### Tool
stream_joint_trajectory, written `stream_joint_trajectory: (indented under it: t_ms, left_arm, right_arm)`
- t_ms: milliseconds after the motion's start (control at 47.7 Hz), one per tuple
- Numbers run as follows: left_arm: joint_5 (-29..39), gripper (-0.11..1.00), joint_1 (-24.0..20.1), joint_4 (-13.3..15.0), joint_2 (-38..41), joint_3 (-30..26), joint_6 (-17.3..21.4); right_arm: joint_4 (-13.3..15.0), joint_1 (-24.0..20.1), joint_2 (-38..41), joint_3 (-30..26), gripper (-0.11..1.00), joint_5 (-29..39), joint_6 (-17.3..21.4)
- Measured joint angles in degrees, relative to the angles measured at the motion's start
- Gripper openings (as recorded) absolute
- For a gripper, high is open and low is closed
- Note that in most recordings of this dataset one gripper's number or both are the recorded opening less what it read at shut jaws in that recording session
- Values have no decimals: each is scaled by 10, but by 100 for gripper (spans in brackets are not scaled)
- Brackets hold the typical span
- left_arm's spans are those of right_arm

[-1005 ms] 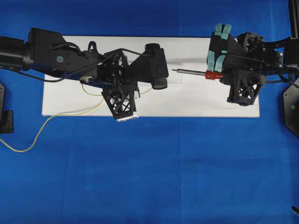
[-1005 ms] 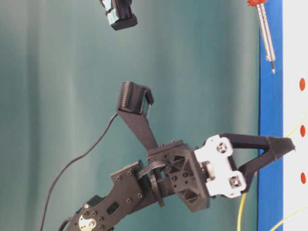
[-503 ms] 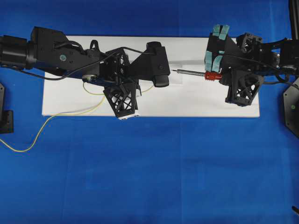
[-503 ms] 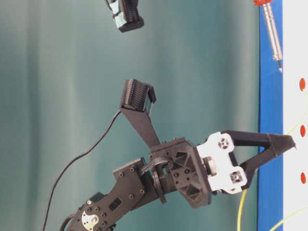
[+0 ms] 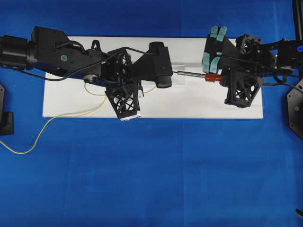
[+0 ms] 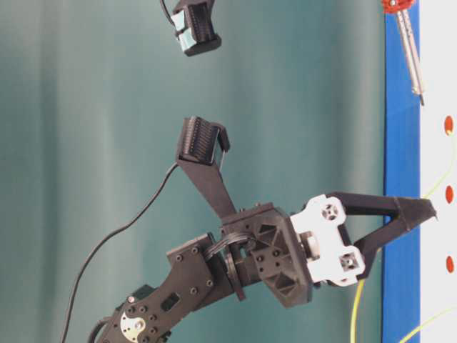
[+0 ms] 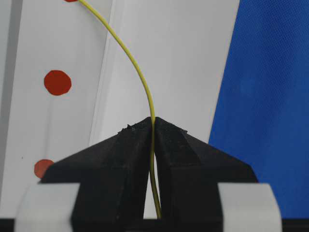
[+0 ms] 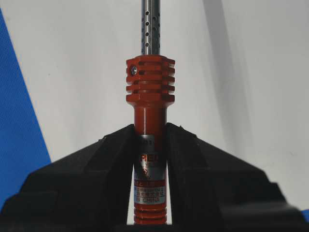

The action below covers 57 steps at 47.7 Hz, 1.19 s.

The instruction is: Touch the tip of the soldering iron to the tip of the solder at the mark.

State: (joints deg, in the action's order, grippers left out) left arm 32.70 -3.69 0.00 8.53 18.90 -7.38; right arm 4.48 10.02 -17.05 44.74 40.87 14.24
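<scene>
My right gripper (image 5: 226, 75) is shut on the red-orange handle of the soldering iron (image 8: 150, 96), just behind the ribbed collar. The iron (image 5: 194, 74) points left over the white board, its tip beside the left arm's camera. From table level its shaft (image 6: 410, 61) hangs a little off the board, near a red mark (image 6: 448, 125). My left gripper (image 7: 153, 121) is shut on the yellow solder (image 7: 140, 72), which curves up toward a red mark at the frame's top edge; its end is out of view. The solder's long tail (image 5: 71, 114) trails off the board to the left.
The white board (image 5: 189, 104) lies on blue cloth and carries a row of red marks (image 7: 57, 82). The left arm's camera (image 5: 161, 71) stands over the board's middle and hides the solder's end from above. Black mounts sit at both table edges.
My right gripper has carried the iron a little left and closer to the board, toward the left gripper. The left arm has barely shifted.
</scene>
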Motion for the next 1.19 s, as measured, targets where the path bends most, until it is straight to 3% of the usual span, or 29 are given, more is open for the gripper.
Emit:
stream_joint_trajectory:
  t_ms: [1194]
  left_arm:
    - [11,1,-6,-1,2,-7,1]
  right_arm:
    - [0,-3,69,-31,6,-7,0]
